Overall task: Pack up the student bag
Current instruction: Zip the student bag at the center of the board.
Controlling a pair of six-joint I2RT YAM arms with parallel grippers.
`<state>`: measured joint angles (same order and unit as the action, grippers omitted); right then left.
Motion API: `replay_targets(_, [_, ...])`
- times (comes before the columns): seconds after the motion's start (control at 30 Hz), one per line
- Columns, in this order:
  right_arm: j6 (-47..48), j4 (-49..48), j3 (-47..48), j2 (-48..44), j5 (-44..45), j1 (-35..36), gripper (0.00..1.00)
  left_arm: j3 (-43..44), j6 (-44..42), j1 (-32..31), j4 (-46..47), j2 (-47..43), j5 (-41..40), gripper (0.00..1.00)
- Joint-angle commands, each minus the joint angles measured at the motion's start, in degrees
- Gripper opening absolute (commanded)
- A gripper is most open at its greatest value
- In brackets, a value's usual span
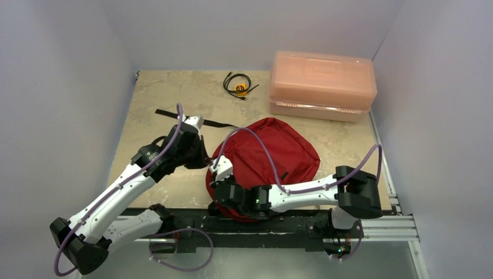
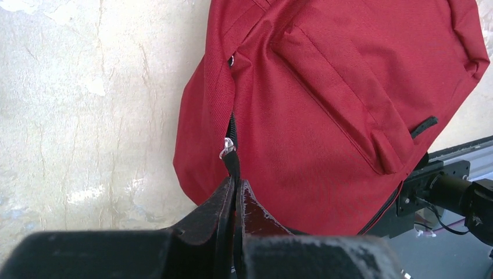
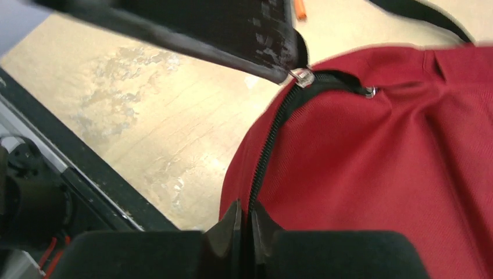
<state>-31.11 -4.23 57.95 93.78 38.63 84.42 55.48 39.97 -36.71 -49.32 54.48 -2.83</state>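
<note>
The dark red student bag [image 1: 279,148] lies flat on the table between the two arms, its black zipper [image 3: 268,142] running along the near-left edge. My left gripper [image 1: 203,161] is at the bag's left edge, shut on the black zipper pull [image 2: 234,165] just below the silver slider [image 2: 228,148]. My right gripper [image 1: 216,185] is at the bag's near-left corner. Its jaws are pressed together on the bag's fabric seam [image 3: 239,192] beside the zipper teeth. The left gripper's finger [image 3: 232,29] and the slider [image 3: 302,76] show at the top of the right wrist view.
A pink translucent plastic box [image 1: 322,84] stands at the back right. A coiled black cable [image 1: 237,84] lies at the back centre. A black strap [image 1: 174,115] trails left from the bag. The black rail [image 1: 279,224] runs along the near table edge.
</note>
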Motion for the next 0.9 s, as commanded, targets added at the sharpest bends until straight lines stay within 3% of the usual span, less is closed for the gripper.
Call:
replay_targets(0.0, [3.44, -1.35, -0.96, -2.22, 4.62, 0.25, 0.0, 0.38, 0.69, 0.4, 3.05, 0.57, -0.05, 0.0])
replay_targets(0.23, [9.42, -18.75, -17.87, -11.37, -13.56, 3.53, 0.0, 7.56, -2.4, 2.66, 1.54, 17.09, -15.72, 0.0])
replay_targets(0.47, [8.72, -24.72, -21.73, -11.93, -20.43, 3.73, 0.0, 15.46, -3.83, 6.32, 3.74, 29.93, -21.07, 0.0])
replay_targets(0.63, [9.8, -26.32, -22.61, -11.11, -23.46, 7.23, 0.0, 23.15, -8.05, 8.94, 4.98, 37.13, -21.68, 0.0])
replay_targets(0.87, [10.8, -28.69, -22.55, -7.81, -27.84, 9.01, 0.0, 31.76, -14.74, 9.96, 14.49, 43.66, -11.97, 0.0])
